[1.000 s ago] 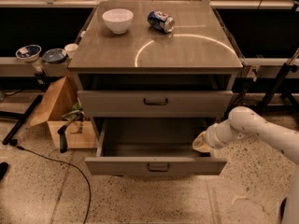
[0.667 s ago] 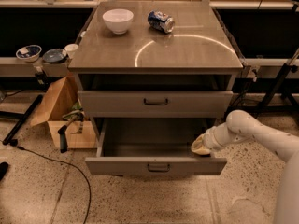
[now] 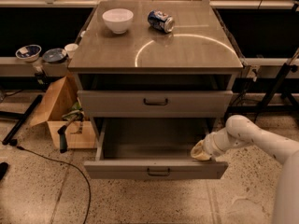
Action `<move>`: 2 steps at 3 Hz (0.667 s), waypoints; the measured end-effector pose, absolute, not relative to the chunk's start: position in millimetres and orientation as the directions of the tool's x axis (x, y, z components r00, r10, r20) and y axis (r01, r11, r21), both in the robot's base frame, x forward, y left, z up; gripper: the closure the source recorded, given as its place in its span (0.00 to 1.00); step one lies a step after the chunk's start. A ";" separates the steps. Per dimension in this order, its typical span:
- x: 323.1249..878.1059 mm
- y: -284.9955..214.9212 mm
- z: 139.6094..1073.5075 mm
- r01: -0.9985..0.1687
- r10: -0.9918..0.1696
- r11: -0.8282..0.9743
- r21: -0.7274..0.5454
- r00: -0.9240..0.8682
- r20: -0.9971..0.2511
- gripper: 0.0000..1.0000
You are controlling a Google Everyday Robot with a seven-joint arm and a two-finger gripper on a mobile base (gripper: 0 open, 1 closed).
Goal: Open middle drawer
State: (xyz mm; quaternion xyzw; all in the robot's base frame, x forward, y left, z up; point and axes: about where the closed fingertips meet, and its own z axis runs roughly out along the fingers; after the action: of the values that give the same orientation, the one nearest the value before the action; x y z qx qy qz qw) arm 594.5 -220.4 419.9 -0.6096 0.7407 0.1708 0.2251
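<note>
- The middle drawer (image 3: pixel 140 169) stands drawn out from the cabinet toward the camera, at 6 o'clock from the cabinet's centre. Its shallow, flat grey front faces forward and its smooth grey inner floor is in view.
- A small dark bar handle (image 3: pixel 159 171) sits at the centre of that front.
- My gripper (image 3: pixel 201 150) is at the drawer's front right corner, at about 3 o'clock from the handle. Its pale yellowish tip lies just inside and against the front panel. I cannot tell whether it is apart or together.
- My arm (image 3: pixel 252 136) comes in from 4 o'clock. It is a rounded, glossy white tube bent at a bulbous joint, sloping gently down and leftward to the gripper.
- At 12 o'clock from the open drawer is the taller grey drawer front (image 3: pixel 117 104), flush and matte, with its own dark bar handle (image 3: pixel 155 101). A dark recess lies above it.
- The countertop (image 3: pixel 187 50) is a smooth grey-brown slab with a bright curved glare across it.
- On it, at 11 o'clock, stands a round white bowl (image 3: pixel 117 20). Just beside the bowl, at 12 o'clock, a blue can (image 3: pixel 160 21) lies on its side.
- At 9 o'clock from the cabinet an open brown cardboard box (image 3: pixel 56 106) rests on the speckled floor (image 3: pixel 140 199).
- A thin black cable (image 3: pixel 51 164) curves over the floor at 8 o'clock.
</note>
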 end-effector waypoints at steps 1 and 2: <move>575.8 -221.4 418.6 -0.982 -0.825 0.191 0.003 -0.162 -0.541 1.00; 547.5 -224.7 422.3 -0.982 -0.826 0.187 0.034 -0.175 -0.535 1.00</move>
State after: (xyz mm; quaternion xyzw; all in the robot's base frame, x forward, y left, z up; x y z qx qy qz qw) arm 547.5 -224.7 422.3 -0.6087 0.7426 0.1903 0.2045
